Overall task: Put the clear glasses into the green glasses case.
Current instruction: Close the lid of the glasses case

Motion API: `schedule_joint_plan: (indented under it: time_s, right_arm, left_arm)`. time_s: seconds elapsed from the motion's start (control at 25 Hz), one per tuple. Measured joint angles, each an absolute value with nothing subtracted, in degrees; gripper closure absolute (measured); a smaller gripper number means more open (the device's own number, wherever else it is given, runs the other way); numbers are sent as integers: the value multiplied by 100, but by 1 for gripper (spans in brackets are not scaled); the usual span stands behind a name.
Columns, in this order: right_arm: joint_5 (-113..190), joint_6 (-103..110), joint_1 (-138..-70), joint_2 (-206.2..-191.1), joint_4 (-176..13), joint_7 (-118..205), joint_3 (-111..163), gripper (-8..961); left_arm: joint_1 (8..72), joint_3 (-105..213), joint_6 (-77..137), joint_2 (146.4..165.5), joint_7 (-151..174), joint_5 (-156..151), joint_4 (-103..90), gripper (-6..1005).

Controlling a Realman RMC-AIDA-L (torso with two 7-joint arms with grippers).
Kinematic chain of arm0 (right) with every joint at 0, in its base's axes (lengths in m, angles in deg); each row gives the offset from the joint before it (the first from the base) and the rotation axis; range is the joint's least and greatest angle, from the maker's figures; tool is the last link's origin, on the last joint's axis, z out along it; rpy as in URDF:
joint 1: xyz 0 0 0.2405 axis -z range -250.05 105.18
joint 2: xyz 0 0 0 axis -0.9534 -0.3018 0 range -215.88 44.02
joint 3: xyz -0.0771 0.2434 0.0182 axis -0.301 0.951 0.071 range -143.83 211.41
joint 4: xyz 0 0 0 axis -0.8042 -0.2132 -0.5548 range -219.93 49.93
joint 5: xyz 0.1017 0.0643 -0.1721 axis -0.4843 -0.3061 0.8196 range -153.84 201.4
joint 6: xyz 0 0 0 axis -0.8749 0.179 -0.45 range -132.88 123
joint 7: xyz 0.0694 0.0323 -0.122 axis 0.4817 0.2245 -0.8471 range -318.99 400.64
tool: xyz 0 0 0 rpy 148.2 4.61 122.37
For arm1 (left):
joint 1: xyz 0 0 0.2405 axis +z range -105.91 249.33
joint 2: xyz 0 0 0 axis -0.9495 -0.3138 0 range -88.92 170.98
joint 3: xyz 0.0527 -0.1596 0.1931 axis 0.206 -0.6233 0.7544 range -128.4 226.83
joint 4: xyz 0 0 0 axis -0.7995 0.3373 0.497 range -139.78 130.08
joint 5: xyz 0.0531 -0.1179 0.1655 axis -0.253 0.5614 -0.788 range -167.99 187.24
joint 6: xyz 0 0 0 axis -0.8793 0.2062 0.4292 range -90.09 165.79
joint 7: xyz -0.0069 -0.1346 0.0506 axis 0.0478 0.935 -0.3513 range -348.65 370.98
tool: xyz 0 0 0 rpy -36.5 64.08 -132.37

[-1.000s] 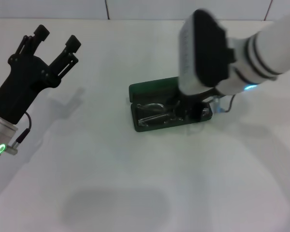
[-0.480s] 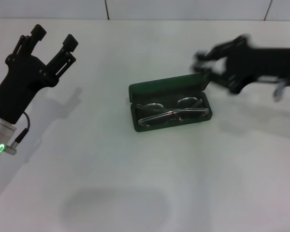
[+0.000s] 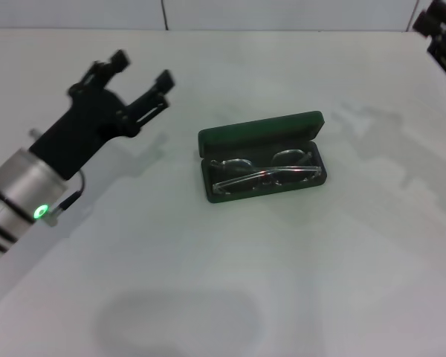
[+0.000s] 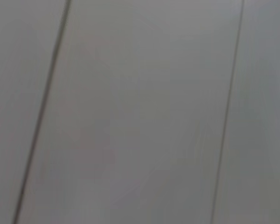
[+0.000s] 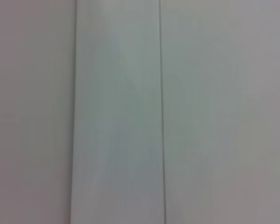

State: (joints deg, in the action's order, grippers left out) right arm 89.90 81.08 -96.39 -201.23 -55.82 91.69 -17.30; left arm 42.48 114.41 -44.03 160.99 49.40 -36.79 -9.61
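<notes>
Both arms moved | right gripper retreated far-right, fingers unclear; left gripper nearer, open; clear glasses inside green glasses case

Head view high above table (wrist views: blank panels only).

No readable text anywhere I look (green glasses case lid shows no lettering I can make out).

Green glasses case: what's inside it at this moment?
The clear glasses lie inside the open green glasses case, on the dark lining. The lining directly under the frame is partly covered. Both grippers are away: left gripper open, right gripper at the frame edge.
</notes>
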Motion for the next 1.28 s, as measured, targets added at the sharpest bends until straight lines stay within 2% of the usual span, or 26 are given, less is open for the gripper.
schedule_joint_plan:
  time_s: [0.16, 0.32, 0.52, 0.76, 0.96, 1.28]
  right_arm:
    - [9087, 8117, -9639, -20124, -5843, 8898, -1926, 710]
    - [9860, 8265, -9651, -20060, -5798, 8964, -2388, 709]
    - [11051, 8591, -9709, -20033, -5545, 9174, -2627, 497]
    - [12084, 8888, -10017, -19991, -5486, 9446, -2630, 372]
    - [12305, 8890, -10078, -20059, -5464, 9422, -2647, 372]
    - [12328, 8895, -10214, -20061, -5455, 9415, -2689, 373]
  left_arm:
    - [3921, 11443, -3958, 16082, 5220, -3977, -990, 111]
    - [3740, 11442, -3480, 16058, 5639, -4473, -1318, 111]
    - [3314, 11443, -2666, 16074, 6542, -5580, -1836, 111]
    - [2626, 11443, -1697, 16094, 7321, -6522, -1836, 111]
    - [2492, 11680, -1523, 16100, 7686, -6684, -1830, 111]
    - [2381, 12061, -936, 16127, 8293, -6516, -1879, 111]
